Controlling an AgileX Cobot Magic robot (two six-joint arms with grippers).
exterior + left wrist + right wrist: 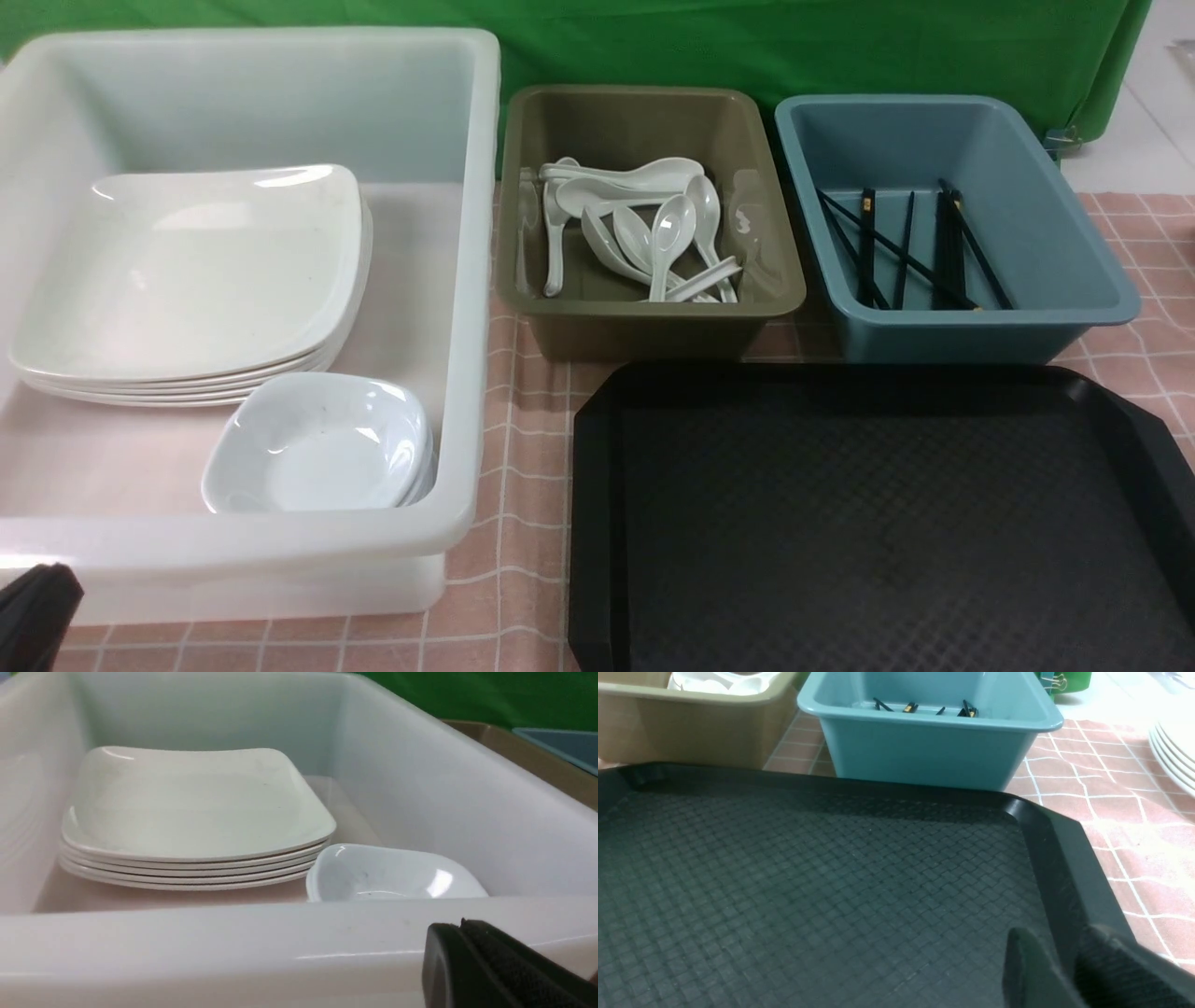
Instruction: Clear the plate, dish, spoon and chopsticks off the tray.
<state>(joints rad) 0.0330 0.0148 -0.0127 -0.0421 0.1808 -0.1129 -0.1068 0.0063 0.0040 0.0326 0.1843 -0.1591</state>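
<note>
Tray (pixel 878 523): black rectangular plastic, cut-off corners, raised rim, woven-textured floor; flat, nearest the camera. Plate (pixel 191 271): large white glossy square, topmost of a stack in the white tub. Dish (pixel 317 443): small white, shallow, just in front of that stack. Spoon (pixel 667 238): white, among others in the olive bin. Chopsticks (pixel 910 247): black, gold-banded, scattered in the blue bin.

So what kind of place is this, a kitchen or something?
Probably a mock canteen dish-return station: a white tub with stacked plates, an olive bin of soup spoons, a blue bin of chopsticks, and a bare black tray.
</note>
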